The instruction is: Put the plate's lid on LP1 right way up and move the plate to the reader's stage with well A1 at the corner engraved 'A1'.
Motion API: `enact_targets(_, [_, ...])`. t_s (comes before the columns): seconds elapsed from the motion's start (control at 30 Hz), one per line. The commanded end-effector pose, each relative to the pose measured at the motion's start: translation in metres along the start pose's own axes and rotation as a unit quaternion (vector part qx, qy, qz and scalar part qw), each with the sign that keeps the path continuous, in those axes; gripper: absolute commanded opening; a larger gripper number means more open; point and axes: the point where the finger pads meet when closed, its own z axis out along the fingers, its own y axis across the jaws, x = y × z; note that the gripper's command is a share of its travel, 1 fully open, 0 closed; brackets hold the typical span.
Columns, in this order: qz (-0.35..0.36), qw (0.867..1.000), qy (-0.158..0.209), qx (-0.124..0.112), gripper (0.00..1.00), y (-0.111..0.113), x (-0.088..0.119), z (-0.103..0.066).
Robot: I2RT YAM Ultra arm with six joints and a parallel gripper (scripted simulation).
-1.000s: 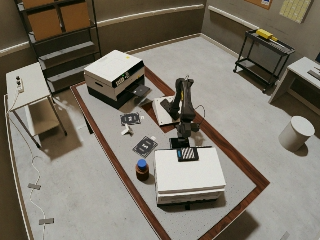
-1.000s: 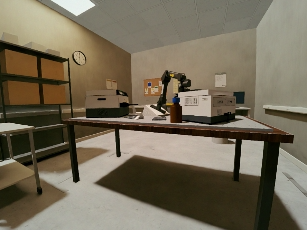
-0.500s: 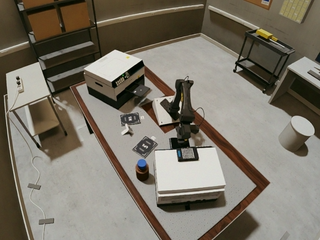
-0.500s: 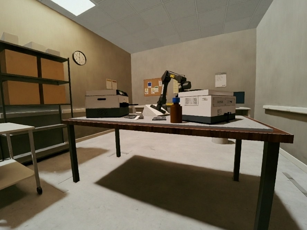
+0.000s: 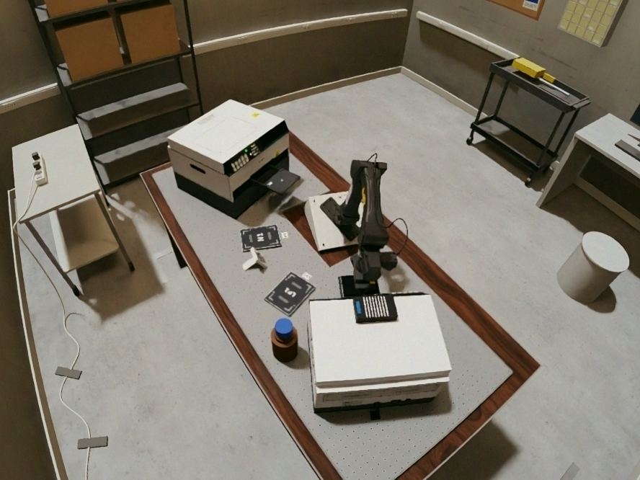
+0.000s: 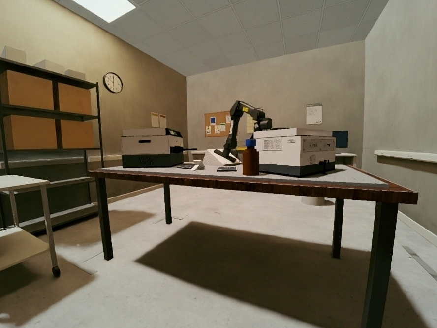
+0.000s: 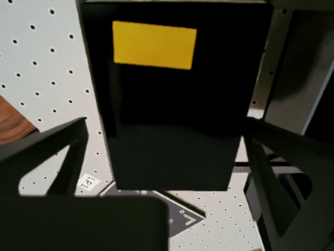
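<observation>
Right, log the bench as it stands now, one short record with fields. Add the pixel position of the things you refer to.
gripper: (image 5: 360,289) (image 7: 167,119) open, fingers either side of the yellow-labelled black block
block: (image 5: 347,285) (image 7: 155,45) in front of the dispenser (image 5: 377,346) (image 6: 278,150); probably the lidded plate
LP1: (image 5: 302,283) (image 6: 226,169) (image 7: 183,221) no lid on it
N1: (image 5: 249,239) (image 6: 185,165) nothing on it
reader stage: (image 5: 279,181) (image 6: 189,148) out, no plate on it
bottle: (image 5: 284,350) (image 6: 250,162) upright, blue cap, beside the dispenser
lid seating: cannot tell

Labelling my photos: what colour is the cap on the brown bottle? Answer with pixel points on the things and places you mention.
The round bottle cap (image 5: 283,328) (image 6: 250,142) is blue, clearest in the top view.
</observation>
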Motion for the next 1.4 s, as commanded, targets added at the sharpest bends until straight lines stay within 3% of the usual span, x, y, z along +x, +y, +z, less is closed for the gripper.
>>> enact_targets(0.0, [0.0, 1.0, -0.001, 0.014, 1.0, -0.006, -0.001, -0.005])
enact_targets(0.03, [0.0, 1.0, -0.001, 0.014, 1.0, -0.006, -0.001, -0.005])
enact_targets(0.07, [-0.002, 0.999, -0.003, 0.039, 1.0, -0.016, -0.004, -0.014])
enact_targets(0.2, [0.0, 1.0, -0.003, 0.013, 1.0, -0.003, -0.003, 0.001])
enact_targets(0.3, [0.0, 1.0, -0.003, 0.008, 1.0, -0.003, -0.003, 0.006])
enact_targets(0.37, [0.0, 1.0, -0.003, 0.008, 1.0, -0.003, -0.003, 0.006])
enact_targets(0.4, [0.001, 1.0, -0.003, 0.029, 1.0, -0.015, -0.003, -0.004])
enact_targets(0.43, [0.001, 1.0, -0.003, 0.029, 1.0, -0.015, -0.003, -0.004])
enact_targets(0.63, [0.001, 1.0, -0.003, 0.008, 1.0, -0.002, -0.003, 0.01])
enact_targets(1.1, [0.0, 1.0, -0.001, 0.014, 1.0, -0.006, -0.001, 0.005])
enact_targets(1.37, [0.0, 1.0, -0.001, 0.014, 0.94, -0.006, -0.001, 0.005])
